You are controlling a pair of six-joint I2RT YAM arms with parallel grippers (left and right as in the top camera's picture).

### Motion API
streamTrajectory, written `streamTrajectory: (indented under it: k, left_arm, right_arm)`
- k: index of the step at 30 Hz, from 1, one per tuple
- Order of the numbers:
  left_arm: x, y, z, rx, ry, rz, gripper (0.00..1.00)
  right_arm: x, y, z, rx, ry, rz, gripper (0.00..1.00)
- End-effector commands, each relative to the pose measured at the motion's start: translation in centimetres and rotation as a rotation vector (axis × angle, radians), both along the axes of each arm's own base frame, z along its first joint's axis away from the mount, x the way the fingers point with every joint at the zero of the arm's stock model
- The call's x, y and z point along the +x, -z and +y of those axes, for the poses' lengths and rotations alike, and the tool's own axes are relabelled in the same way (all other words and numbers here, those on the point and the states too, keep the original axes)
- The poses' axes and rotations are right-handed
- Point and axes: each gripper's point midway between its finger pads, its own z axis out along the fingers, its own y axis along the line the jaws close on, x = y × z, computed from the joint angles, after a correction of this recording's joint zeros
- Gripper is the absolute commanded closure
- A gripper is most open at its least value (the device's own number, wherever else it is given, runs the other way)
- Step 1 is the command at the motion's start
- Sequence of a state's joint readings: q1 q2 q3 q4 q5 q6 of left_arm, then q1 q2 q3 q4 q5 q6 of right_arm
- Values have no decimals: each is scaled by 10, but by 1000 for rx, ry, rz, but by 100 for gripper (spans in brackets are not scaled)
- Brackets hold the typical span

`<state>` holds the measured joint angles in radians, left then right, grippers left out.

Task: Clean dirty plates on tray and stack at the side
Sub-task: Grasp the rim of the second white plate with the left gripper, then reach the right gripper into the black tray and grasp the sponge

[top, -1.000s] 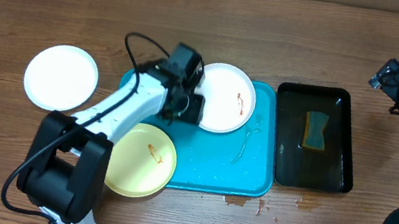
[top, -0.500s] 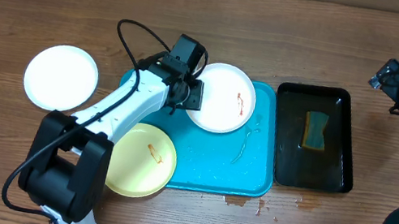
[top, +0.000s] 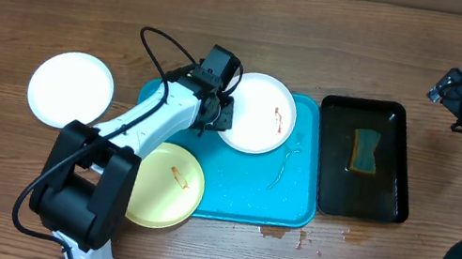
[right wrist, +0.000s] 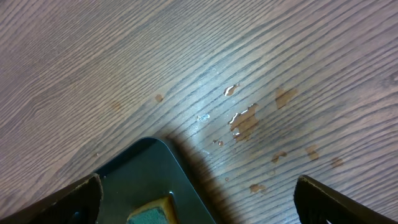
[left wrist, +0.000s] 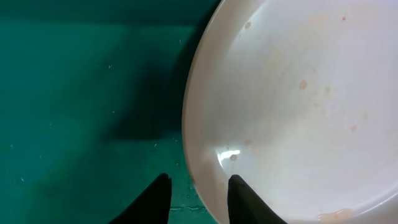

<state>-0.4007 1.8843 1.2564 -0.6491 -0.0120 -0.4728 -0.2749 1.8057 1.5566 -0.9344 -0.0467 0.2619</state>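
The tray (top: 294,203) sits at table centre. One plate (top: 260,114) lies on its 12 o'clock edge; a second plate (top: 166,187) overlaps its 8 o'clock corner. A third plate (top: 70,89) lies on the table at 9 o'clock, apart. A second tray (top: 400,169) holding a sponge (top: 365,150) sits at 3 o'clock.

L tool (top: 222,115) at white plate (top: 258,113) rim | tray (top: 293,207) mid bare | black tray (top: 365,158) blocks R side

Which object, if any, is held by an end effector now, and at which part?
The left end effector has its fingers on either side of the left rim of the smeared white plate on the turquoise tray. The right end effector is open and holds nothing.
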Motion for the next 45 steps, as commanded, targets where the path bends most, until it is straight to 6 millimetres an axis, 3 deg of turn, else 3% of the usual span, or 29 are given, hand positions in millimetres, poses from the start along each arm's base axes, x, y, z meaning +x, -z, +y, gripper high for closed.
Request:
streamTrajectory:
  k: [1, 6, 9, 16, 21, 26, 29, 31, 34, 39, 45]
  left_arm:
    - [-11, 15, 1, 26, -3, 30, 67]
    - [-6, 22, -1, 13, -4, -1, 69]
    - [-1, 20, -3, 4, -4, -21, 85]
    - [-11, 23, -12, -51, -1, 27, 87]
    - [-28, 27, -12, -62, 7, 103, 96]
    - [-31, 28, -10, -54, 10, 116, 96]
    - [-31, 28, -10, -54, 10, 117, 88]
    - [-29, 27, -11, -58, 10, 107, 73]
    - [-20, 25, -14, -73, 10, 70, 61]
    - [-2, 19, -21, -104, 13, -3, 57]
    - [-2, 19, -21, -105, 13, -4, 55]
  right_arm:
    - [3, -9, -2, -6, 6, -26, 0]
    - [3, -9, -2, -6, 6, -26, 0]
    - [3, -9, -2, -6, 6, -26, 0]
    - [4, -10, 0, 7, 9, -34, 0]
    - [-4, -8, 35, 200, -49, -14, 0]
    - [-25, 0, 48, 251, -55, 79, 5]
    - [-44, 6, 59, 267, -69, 169, 7]
    - [-56, 11, 67, 259, -84, 226, 9]
    - [-69, 19, 75, 201, -105, 301, 13]
    - [-74, 36, 93, 99, -169, 345, 20]
    - [-75, 69, 109, -16, -231, 349, 24]
